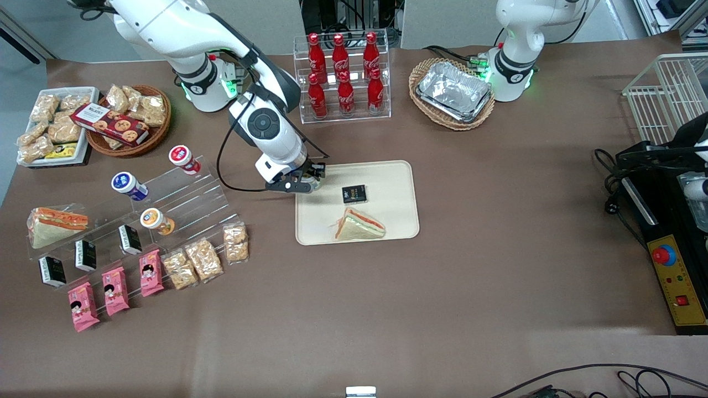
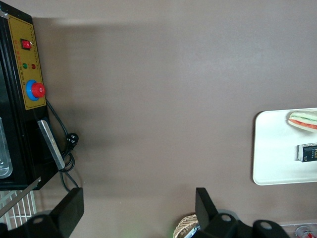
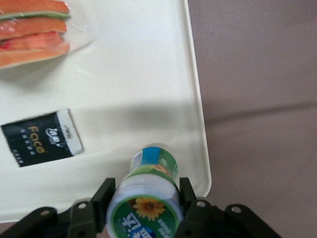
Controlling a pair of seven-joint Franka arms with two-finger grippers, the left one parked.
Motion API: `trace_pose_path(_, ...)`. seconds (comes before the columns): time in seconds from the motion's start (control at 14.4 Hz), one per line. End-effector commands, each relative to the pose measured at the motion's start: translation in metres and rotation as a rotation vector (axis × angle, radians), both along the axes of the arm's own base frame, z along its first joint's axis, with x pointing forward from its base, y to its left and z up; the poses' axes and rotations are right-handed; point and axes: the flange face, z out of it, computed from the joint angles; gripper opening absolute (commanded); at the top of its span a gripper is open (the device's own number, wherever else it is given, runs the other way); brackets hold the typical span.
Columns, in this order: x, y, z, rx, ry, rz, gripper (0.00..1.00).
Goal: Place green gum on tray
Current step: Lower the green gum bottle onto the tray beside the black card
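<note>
The green gum [image 3: 147, 196] is a white bottle with a green lid printed with a sunflower, and my right gripper [image 3: 146, 194] is shut on it just below the lid. Black fingers [image 3: 106, 194] press both sides. The bottle hangs tilted over the corner of the cream tray [image 3: 138, 74] that is nearest the working arm's base, just inside the rim. Whether its base touches the tray I cannot tell. In the front view the gripper [image 1: 303, 183] sits over that corner of the tray [image 1: 390, 174] and hides the bottle.
A wrapped sandwich [image 1: 359, 225] and a black packet [image 1: 354, 194] lie on the tray. Toward the working arm's end stands a clear stepped shelf [image 1: 182, 199] with red-, blue- and orange-lidded bottles. A cola rack [image 1: 343, 77] and a basket of foil trays [image 1: 453, 91] stand farther from the camera.
</note>
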Motion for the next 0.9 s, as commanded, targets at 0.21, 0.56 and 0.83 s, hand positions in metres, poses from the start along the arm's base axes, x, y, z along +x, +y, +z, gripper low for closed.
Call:
trace_pose_path(0.21,-0.003,0.005,-0.02,0.014,0.005,-0.015,0.0)
trace_pose_path(0.56,-0.004,0.006,-0.025,0.011,0.011,-0.01,0.0)
trace_pose_path(0.83,-0.003,0.005,-0.027,0.014,0.011,-0.01,0.0)
